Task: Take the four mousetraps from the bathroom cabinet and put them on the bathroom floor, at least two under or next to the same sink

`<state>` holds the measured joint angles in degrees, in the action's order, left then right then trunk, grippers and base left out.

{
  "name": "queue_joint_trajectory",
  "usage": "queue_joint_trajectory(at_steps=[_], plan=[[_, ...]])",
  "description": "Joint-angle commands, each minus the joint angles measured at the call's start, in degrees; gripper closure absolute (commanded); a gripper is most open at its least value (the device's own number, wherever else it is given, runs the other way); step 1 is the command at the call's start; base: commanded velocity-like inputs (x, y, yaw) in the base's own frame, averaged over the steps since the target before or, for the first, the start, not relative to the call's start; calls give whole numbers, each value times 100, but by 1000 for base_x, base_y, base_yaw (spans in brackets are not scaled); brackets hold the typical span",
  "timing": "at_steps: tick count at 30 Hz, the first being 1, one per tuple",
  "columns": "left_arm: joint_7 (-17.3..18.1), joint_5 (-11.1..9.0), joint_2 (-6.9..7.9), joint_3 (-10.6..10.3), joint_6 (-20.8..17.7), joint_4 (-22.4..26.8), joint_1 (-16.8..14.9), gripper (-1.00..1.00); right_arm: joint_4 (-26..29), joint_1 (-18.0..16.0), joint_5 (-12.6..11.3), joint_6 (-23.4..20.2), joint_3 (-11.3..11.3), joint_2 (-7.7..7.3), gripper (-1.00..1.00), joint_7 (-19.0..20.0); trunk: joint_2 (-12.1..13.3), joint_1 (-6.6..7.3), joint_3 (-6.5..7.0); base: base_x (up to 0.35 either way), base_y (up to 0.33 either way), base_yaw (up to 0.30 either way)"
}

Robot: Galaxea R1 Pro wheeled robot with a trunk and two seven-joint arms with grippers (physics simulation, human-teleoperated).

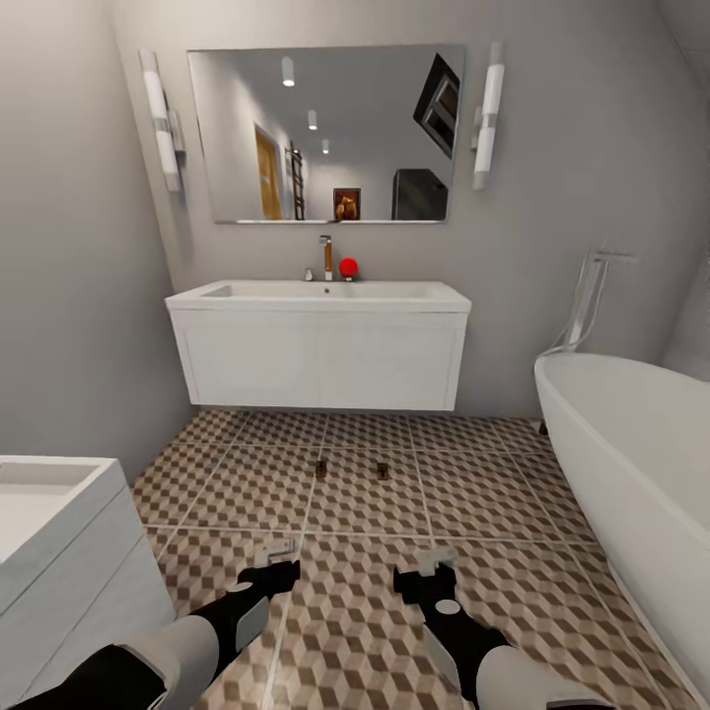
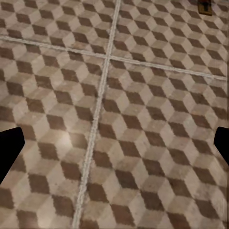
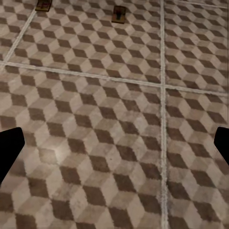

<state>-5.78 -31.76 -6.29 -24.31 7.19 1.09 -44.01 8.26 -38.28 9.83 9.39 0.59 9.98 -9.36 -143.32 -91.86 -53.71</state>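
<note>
Two mousetraps (image 1: 320,469) (image 1: 383,470) lie flat on the cube-patterned bathroom floor (image 1: 365,513), a short way in front of the white wall-hung sink (image 1: 318,340). The right wrist view has both mousetraps (image 3: 44,5) (image 3: 119,14) far ahead; one mousetrap (image 2: 205,5) sits at the left wrist view's edge. My left gripper (image 1: 279,564) (image 2: 114,148) and right gripper (image 1: 426,570) (image 3: 114,148) hang low over the tiles, both open and empty, well short of the traps. The other mousetraps and the orange-brown cabinet are out of view.
A white bathtub (image 1: 631,463) runs along the right. A white unit (image 1: 59,552) stands at the near left. A chrome tap (image 1: 325,258) and a red ball (image 1: 348,267) sit on the sink, with a mirror (image 1: 325,133) above. Grey walls close the left and back.
</note>
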Motion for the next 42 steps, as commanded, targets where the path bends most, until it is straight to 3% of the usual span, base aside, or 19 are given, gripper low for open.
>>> queue_joint_trajectory(at_steps=[1,7,16,42], plan=[[-20,-70,-2,-48,17,-9,-3,-100,-8,-4,48,10,6,2,-100,-30,0,4,17,0,0,0],[-20,-116,-4,-41,17,-27,-3,-100,-9,-4,46,10,3,2,-100,-30,8,19,150,0,0,0],[-20,-128,-12,-40,11,-64,-3,-100,-5,-2,52,10,5,2,-100,-30,369,217,312,0,0,0],[-18,-129,-14,-47,-21,-65,-3,-100,0,5,129,10,-6,2,-100,-22,369,217,312,0,0,0]])
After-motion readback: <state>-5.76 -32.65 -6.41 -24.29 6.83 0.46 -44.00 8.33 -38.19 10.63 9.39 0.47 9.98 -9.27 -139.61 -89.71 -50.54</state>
